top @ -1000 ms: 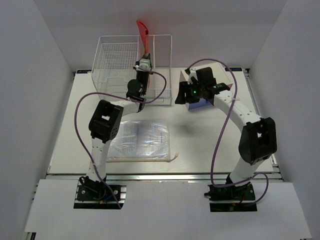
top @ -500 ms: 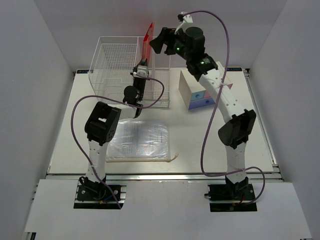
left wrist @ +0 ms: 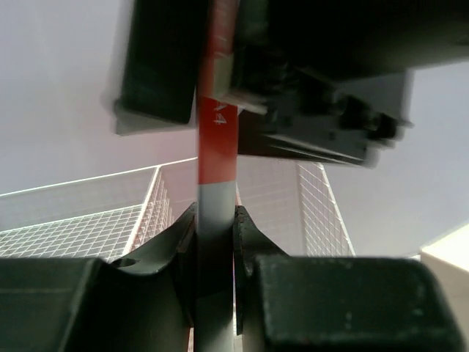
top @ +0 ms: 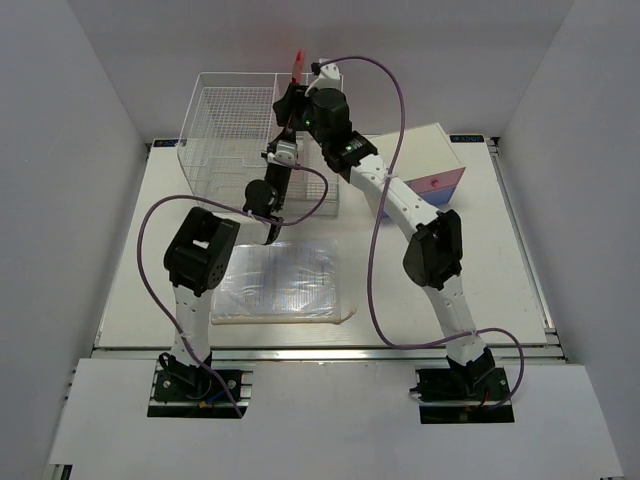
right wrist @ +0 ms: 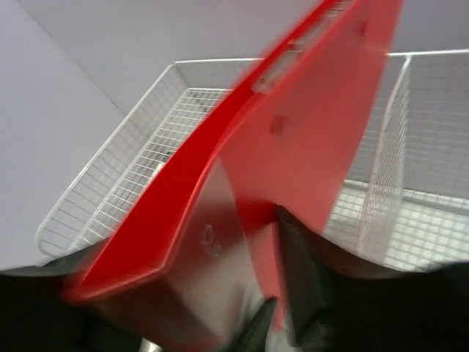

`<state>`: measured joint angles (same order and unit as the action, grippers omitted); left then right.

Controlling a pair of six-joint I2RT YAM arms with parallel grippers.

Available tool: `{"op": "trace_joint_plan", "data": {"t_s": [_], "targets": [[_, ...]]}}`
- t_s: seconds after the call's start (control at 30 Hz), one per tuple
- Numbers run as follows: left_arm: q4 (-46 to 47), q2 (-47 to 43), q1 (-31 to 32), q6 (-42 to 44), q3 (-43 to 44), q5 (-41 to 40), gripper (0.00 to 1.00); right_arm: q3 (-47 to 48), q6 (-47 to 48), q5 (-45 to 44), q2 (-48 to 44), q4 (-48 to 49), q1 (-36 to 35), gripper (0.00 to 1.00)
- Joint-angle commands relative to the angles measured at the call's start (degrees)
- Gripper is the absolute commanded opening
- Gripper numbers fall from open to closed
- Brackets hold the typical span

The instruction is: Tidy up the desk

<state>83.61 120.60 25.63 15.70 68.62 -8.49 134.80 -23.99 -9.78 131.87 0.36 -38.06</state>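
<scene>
Nearest your arm bases, the white surface (top: pixel 500 290) spreads across the whole workspace behind its front metal rail. A clear plastic sleeve (top: pixel 282 280) lies flat on its near left part. Farther back, your left hand (top: pixel 284 152) points up at the right side of the white wire basket (top: pixel 225 120). Its fingers are pinched tight on the lower edge of a red folder (left wrist: pixel 217 139), which stands upright and edge-on in the left wrist view. To the right, a white drawer box (top: pixel 425 150) with a pink drawer sits on the far right part, partly hidden behind your right arm. Farthest and highest, your right hand (top: pixel 292 100) is at the folder's upper part, above the basket. The right wrist view is blurred, so you cannot tell whether its fingers are clamped on the sheet or merely flanking it.
</scene>
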Motion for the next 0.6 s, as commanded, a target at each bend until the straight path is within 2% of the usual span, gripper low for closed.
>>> {"op": "trace_joint_plan", "data": {"t_s": [0.0,0.07,0.13,0.17,0.2,0.33,0.4,0.43,0.47,0.5,0.53,0.57], "targets": [[20.18,-1.68,0.48,-1.81,-4.1,-1.17,0.05,2.92,2.0,-7.0,-1.0,6.58,-1.04,0.57],[19.84,-2.29,0.48,-2.26,-4.81,-1.52,0.08,2.31,4.72,-7.88,-1.53,7.46,-1.57,0.44],[19.14,-2.29,0.48,-2.34,-4.81,-1.96,0.08,1.17,6.66,-9.11,-2.49,8.86,-2.89,0.22],[18.87,-2.21,0.48,-2.34,-4.55,-2.05,0.08,-0.58,8.07,-9.64,-4.06,10.87,-3.42,0.07],[18.43,-2.21,0.48,-2.69,-4.11,-2.49,0.08,-1.81,11.21,-11.91,-4.86,12.46,-4.73,0.0],[16.06,-1.86,0.39,-2.7,-1.74,-2.93,0.07,-4.11,18.44,-17.45,-7.86,18.44,-7.28,0.0],[16.05,-2.12,0.39,-2.78,-1.38,-3.55,0.11,-3.06,19.5,-20.17,-8.04,19.5,-7.64,0.0],[17.01,-2.29,0.39,-3.57,-1.99,-3.55,0.2,-3.05,19.59,-21.32,-8.12,20.11,-7.64,0.0],[17.63,-2.64,0.39,-3.92,-2.52,-3.46,0.59,-3.05,19.68,-22.38,-8.21,20.73,-7.64,0.0],[18.42,-3.69,0.39,-4.01,-3.31,-3.11,0.81,-3.05,19.94,-24.04,-8.12,22.13,-7.64,0.0],[19.99,-4.66,0.48,-3.67,-4.36,-1.89,0.95,-2.79,20.03,-24.58,-8.12,22.49,-7.64,0.0],[20.18,-5.8,0.48,-3.58,-6.63,-1.62,0.98,-2.62,20.12,-25.11,-8.12,23.01,-7.55,0.0]]}}
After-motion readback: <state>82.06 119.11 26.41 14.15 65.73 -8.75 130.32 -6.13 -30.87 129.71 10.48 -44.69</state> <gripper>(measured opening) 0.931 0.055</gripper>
